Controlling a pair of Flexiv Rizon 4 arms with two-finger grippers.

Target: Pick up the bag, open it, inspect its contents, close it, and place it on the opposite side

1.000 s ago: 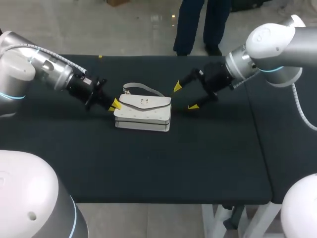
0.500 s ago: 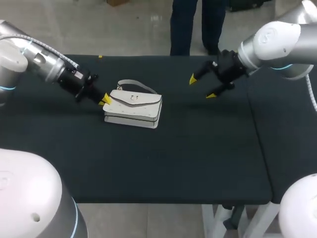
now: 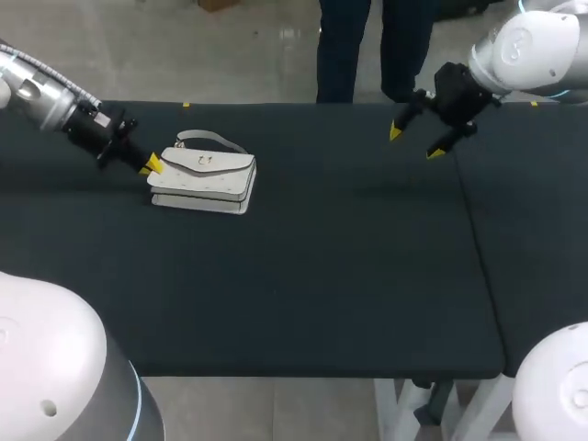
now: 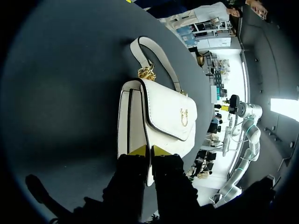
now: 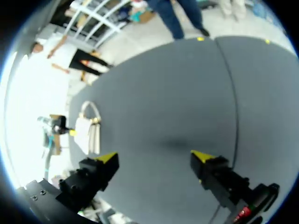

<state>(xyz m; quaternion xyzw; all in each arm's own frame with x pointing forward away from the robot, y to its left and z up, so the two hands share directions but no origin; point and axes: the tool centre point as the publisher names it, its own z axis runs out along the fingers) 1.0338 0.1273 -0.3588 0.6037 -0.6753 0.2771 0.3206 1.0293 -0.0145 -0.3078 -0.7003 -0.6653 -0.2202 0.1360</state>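
Observation:
A white flap bag (image 3: pixel 207 175) with a gold clasp and a short strap lies flat on the left part of the black table (image 3: pixel 303 276). My left gripper (image 3: pixel 150 166) is at its left end. In the left wrist view that gripper (image 4: pixel 149 150) is shut on the edge of the bag (image 4: pixel 163 112), with the flap closed. My right gripper (image 3: pixel 414 143) hangs open over the far right of the table, far from the bag, nothing between its fingers. In the right wrist view the gripper (image 5: pixel 154 157) is spread wide, with the bag (image 5: pixel 88 131) small in the distance ahead of it.
A seam (image 3: pixel 478 248) splits the table top into a wide left section and a narrow right one. Nothing else lies on the black surface between the bag and my right gripper.
My left gripper has pulled the bag well to the left across the table. My right gripper, still open, has drawn back to the right and toward the far edge.

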